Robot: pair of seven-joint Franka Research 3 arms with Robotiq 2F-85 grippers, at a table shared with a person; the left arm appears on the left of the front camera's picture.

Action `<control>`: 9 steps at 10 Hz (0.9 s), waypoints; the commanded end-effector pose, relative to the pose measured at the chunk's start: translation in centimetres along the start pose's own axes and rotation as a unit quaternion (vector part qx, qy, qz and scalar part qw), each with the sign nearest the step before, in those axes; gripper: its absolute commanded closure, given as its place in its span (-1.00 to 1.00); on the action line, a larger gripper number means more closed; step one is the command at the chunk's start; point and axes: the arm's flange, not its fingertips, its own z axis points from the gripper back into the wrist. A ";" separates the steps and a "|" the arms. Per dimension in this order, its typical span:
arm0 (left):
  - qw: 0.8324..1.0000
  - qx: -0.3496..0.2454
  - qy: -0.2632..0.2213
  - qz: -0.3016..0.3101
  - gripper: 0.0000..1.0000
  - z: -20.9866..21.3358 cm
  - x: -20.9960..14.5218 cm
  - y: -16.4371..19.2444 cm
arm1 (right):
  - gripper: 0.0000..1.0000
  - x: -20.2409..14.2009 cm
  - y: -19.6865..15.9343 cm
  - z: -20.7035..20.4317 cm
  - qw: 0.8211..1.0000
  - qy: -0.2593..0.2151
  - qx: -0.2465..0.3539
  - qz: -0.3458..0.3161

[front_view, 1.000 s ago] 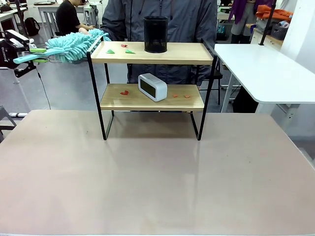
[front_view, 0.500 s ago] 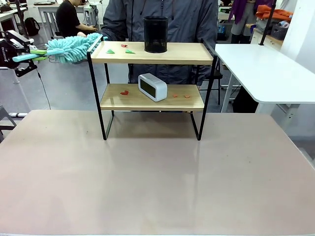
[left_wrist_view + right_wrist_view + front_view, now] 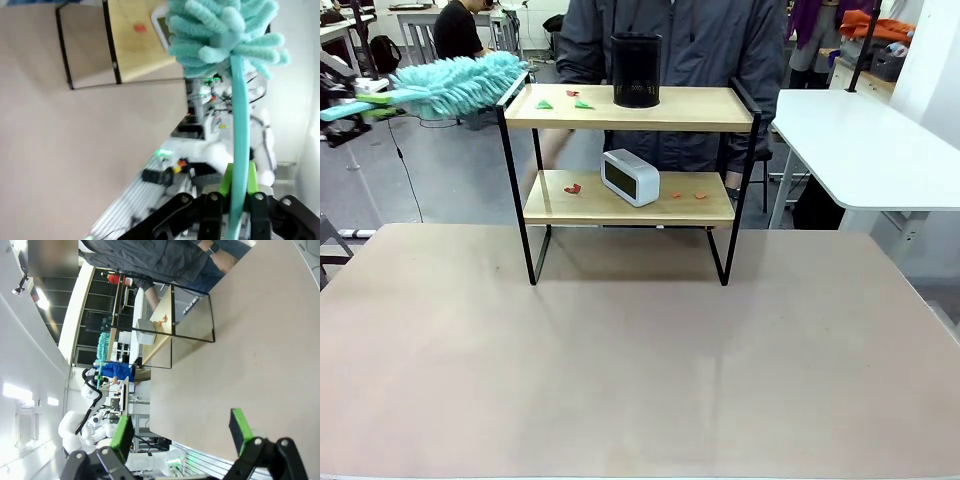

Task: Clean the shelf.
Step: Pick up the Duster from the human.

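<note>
Table (image 3: 620, 380): broad matte top, pale pinkish beige, bare in the foreground.

Right gripper (image 3: 180, 427): green pads spread wide, nothing between them, poised above the table's near edge.

Shelf (image 3: 630, 121): at twelve o'clock from the table's middle, standing on its far half. Two light wooden boards, smooth-faced, on a thin black metal frame with raised side rails. Judged stiff but light and top-heavy (thin legs, likely to skid or rock under a sideways push); best steadied at a side rail, not the board edge.

Lower board: white rounded clock (image 3: 630, 176), hard plastic, angled; small red scraps (image 3: 573, 188) at nine and three o'clock of it.

Upper board: black mesh cup (image 3: 636, 70), upright; green scraps (image 3: 545, 103) at nine o'clock of the cup.

Left gripper (image 3: 239, 182): clamped on the flat teal handle of a duster (image 3: 460, 82), its fluffy chenille head soft and yielding, at ten o'clock of the shelf, just beside the upper rail.

Person (image 3: 700, 40): grey jacket, beyond the shelf.
</note>
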 end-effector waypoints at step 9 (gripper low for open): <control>0.954 0.187 0.092 -0.216 1.00 7.8 -21.8 0.0 | -1.00 0.4 0.2 0.0 1.000 -0.005 0.007 0.013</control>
